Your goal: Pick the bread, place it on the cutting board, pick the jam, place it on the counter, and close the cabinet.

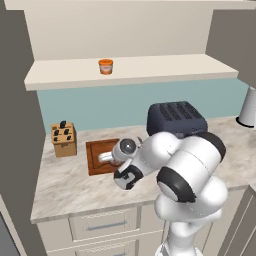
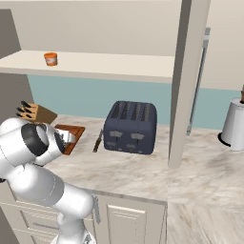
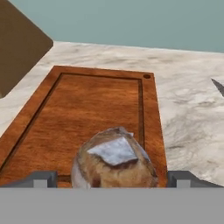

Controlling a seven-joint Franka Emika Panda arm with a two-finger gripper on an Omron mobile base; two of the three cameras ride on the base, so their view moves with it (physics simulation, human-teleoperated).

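The bread [image 3: 114, 161] lay on the board [image 3: 87, 109], near the board's close edge in the hand view, a pale patch on its top. The fingers [image 3: 43, 178] stood wide apart, one on each side of the loaf and clear of it, gripping nothing. From the left base view the gripper [image 1: 106, 158] hung low over the board [image 1: 95, 150], the arm's white links hiding only the right part of the wood behind them.

The board sat flat on the table [image 1: 65, 185], a groove running round its edge. Just beside it to the left stood the knife block [image 1: 63, 139], and to its right the dark toaster [image 1: 176, 119]. In the right base view a knife [image 2: 98, 140] lay on the table [image 2: 128, 171] between the board [image 2: 71, 129] and the toaster [image 2: 131, 127].

The jam [image 1: 105, 66] stood upright on the shelf of the open cabinet [image 1: 130, 70], well above the table. A white appliance [image 2: 233, 125] stood at the far right.
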